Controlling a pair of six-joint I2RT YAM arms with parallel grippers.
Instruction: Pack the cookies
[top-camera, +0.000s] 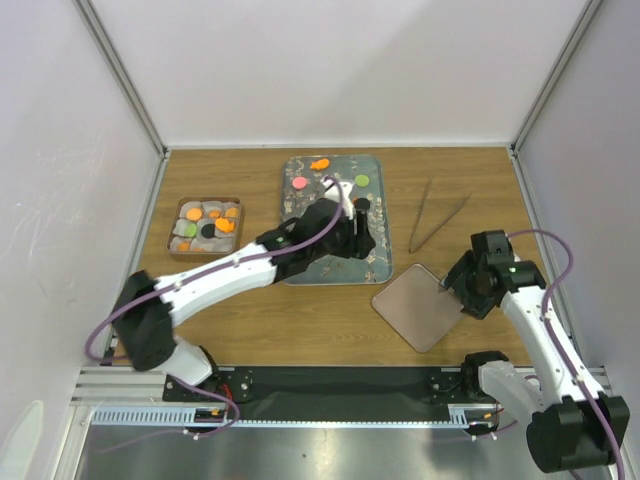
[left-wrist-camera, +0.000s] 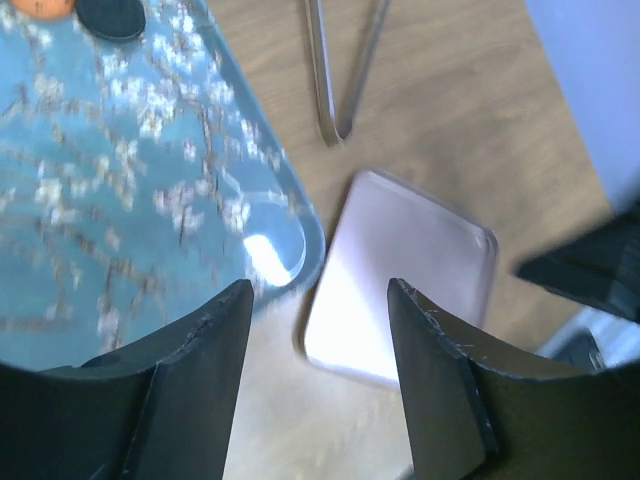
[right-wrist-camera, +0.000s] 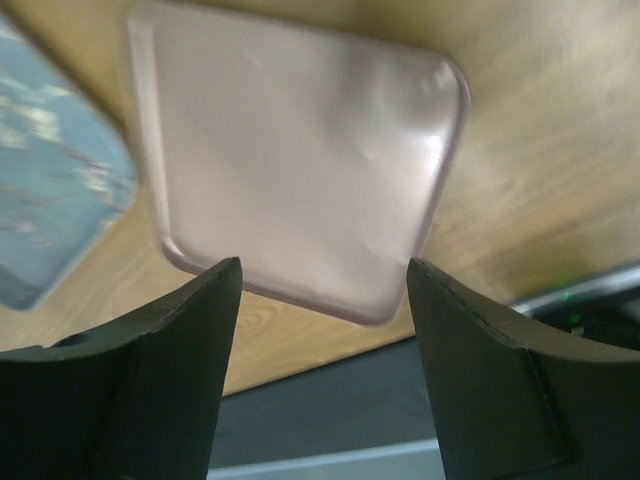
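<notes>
A wood-grain counter (top-camera: 300, 330) sits inside a plain white enclosure. The back wall (top-camera: 340, 70), left wall (top-camera: 60, 200) and right wall (top-camera: 595, 200) meet at slanting grey metal corner posts (top-camera: 120, 75). A slotted aluminium rail (top-camera: 330, 412) runs along the counter's near edge, with a dull grey surface (top-camera: 330, 455) below it. The light is soft and even, and the shadows are faint.
</notes>
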